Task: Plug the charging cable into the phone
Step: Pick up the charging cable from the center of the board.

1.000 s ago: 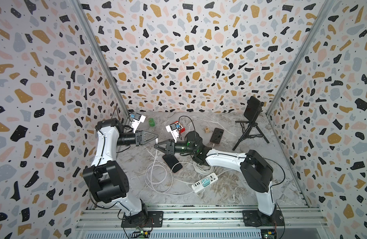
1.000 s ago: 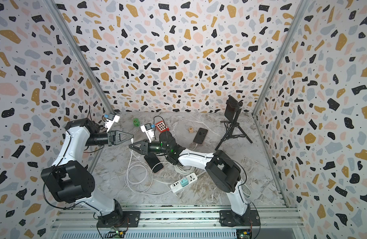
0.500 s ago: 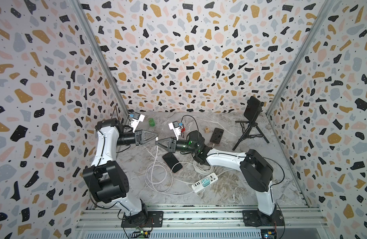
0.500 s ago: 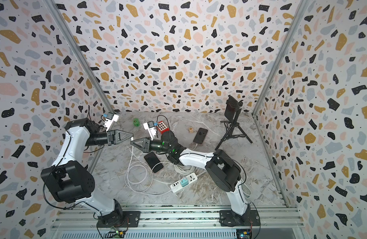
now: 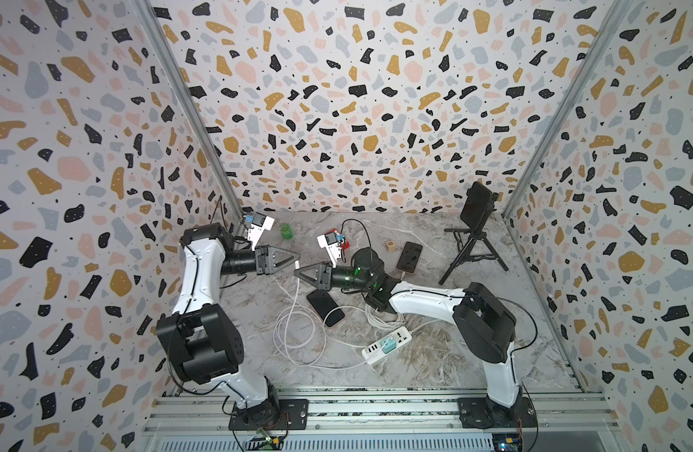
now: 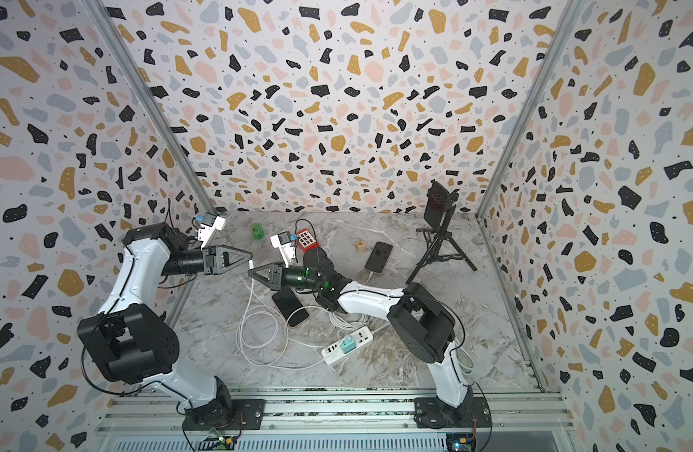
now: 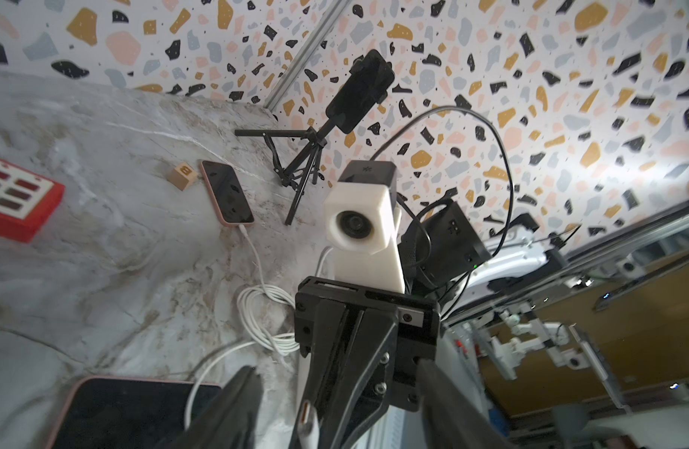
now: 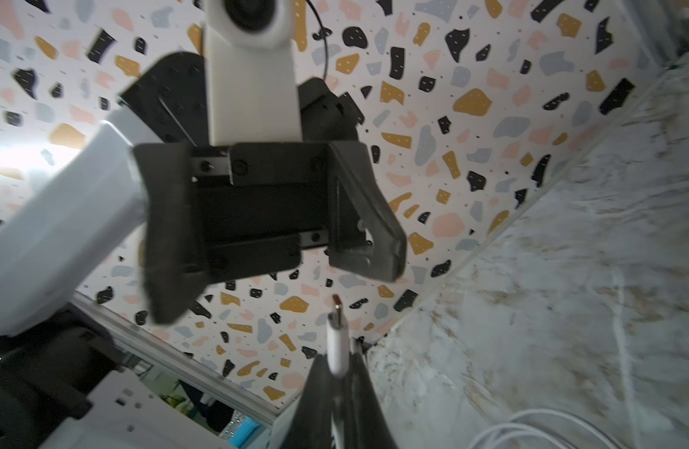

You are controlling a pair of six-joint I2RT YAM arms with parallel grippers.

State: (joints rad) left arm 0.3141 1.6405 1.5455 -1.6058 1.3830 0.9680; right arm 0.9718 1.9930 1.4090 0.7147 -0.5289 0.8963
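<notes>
White cable (image 5: pixel 296 291): glossy, round and limp; we see it drop from the plug to loose coils on the tabletop just beside the near phone.
Plug (image 8: pixel 337 337): smooth white barrel ending in a thin metal tongue; it hangs in the air just past the near phone's far end.
Near phone (image 5: pixel 325 308): flat slab of black glass in a rounded pink case; it lies face up with nothing plugged in.
Change: a second ago the right gripper was already clenched on the plug and the left one stood open beside it; now we note the roles unchanged.
Right gripper (image 8: pixel 337 369): pinched tight on the plug's barrel, above the near phone's far end.
Left gripper (image 8: pixel 278 289): spread wide and holding nothing, a little past the plug and farther from the near phone.
Fingers (image 8: pixel 374 233): matte black wedges with hollow triangular frames.
Meaning: we judge the handover finished; the right arm now carries the plug alone, and the left is free to steady the near phone.
Next: the tongue points away from the near phone, so we expect a turn downward before insertion; we cannot tell which end holds the port.
Risk: the case looks slick on the smooth tabletop and may slide under a push.
Tabletop (image 5: pixel 434 364): grey veined marble pattern with a low sheen.
Far phone (image 5: pixel 409 256): same pink case, beyond the near phone toward the back wall, already carrying a white lead.
</notes>
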